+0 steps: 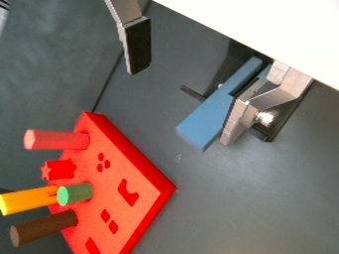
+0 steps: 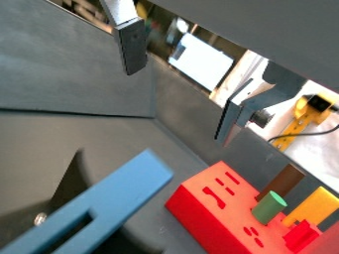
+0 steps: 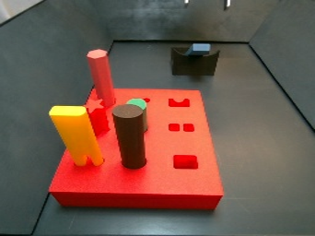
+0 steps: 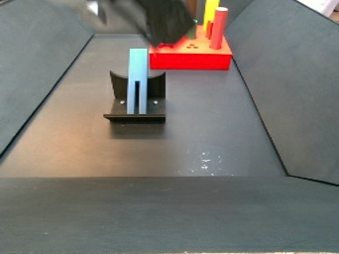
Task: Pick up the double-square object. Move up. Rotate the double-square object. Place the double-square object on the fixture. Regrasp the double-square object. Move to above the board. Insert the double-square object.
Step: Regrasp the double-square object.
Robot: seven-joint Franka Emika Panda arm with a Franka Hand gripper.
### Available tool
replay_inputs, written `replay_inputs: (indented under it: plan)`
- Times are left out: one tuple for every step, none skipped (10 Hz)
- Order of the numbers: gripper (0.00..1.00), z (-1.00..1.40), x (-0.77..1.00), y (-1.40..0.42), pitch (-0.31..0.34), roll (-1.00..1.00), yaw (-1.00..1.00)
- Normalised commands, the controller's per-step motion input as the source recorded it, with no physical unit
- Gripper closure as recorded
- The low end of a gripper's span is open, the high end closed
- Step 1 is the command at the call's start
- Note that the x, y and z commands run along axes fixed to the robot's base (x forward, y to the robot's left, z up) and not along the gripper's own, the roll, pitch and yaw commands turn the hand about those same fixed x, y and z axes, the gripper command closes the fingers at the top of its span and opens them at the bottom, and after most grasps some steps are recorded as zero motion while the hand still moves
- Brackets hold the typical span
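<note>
Side view, board end: looks down from close to the red board (image 3: 185, 180), facing the fixture (image 3: 194, 63) far off at 12 o'clock.
Side view, opposite end: faces the other way; fixture (image 4: 137, 104) mid-frame, board (image 4: 193, 58) beyond at 1 o'clock.
Wrist views: close behind the gripper (image 1: 199, 84) (image 2: 185, 84), looking past its fingers.
Shared: all four show board and double-square object (image 1: 219, 111) (image 2: 99, 203) (image 3: 198, 48) (image 4: 138, 84).

open floor lies around the fixture (image 4: 137, 99) – the gripper (image 1: 199, 74) hangs above it, jaws apart; tall pegs (image 3: 102, 120) crowd one side of the board (image 3: 185, 180).
</note>
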Motion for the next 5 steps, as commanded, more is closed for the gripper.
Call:
replay_inputs:
  plan:
    - [0.0, 0.8, -0.06, -1.0, 0.024, 1.0, 0.02]
    - [0.0, 0.59, -0.06, -0.84, 0.02, 1.0, 0.02]
    - [0.0, 0.27, -0.04, -0.59, 0.018, 1.0, 0.02]
    - [0.0, 0.13, -0.02, -0.46, 0.018, 1.0, 0.02]
    - [0.0, 0.05, 0.0, -0.18, 0.017, 1.0, 0.02]
